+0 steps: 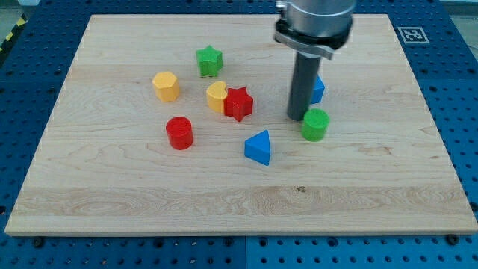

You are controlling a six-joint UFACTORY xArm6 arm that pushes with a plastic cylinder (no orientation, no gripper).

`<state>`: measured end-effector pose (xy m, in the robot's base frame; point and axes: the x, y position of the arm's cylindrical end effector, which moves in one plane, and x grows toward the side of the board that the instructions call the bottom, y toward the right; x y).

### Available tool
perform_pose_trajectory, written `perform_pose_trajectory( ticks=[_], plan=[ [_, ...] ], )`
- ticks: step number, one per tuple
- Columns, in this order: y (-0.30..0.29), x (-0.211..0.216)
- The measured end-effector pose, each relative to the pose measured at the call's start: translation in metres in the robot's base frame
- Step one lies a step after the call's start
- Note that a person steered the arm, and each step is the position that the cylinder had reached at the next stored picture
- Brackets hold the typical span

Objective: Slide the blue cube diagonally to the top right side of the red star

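Note:
The blue cube [319, 89] sits right of the board's middle, mostly hidden behind my rod; only its right edge shows. The red star [238, 103] lies to its left, touching a yellow heart-shaped block [216, 96]. My tip [297, 117] rests on the board just below and left of the blue cube, right beside a green cylinder [315, 124]. The red star is well to the left of the tip.
A green star [210, 60] lies near the top middle. A yellow hexagon block [166, 86] and a red cylinder [179, 133] lie at the left. A blue triangle [259, 146] lies below the red star. The wooden board [373, 194] has blue pegboard around it.

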<state>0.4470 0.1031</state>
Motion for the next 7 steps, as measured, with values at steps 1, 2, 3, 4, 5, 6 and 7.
perform_pose_trajectory(
  ticks=[1, 2, 3, 4, 5, 6, 7],
  plan=[
    [0.032, 0.0],
    [0.035, 0.0],
    [0.021, -0.001],
    [0.011, -0.016],
    [0.011, -0.033],
    [0.011, -0.048],
    [0.011, -0.053]
  ],
)
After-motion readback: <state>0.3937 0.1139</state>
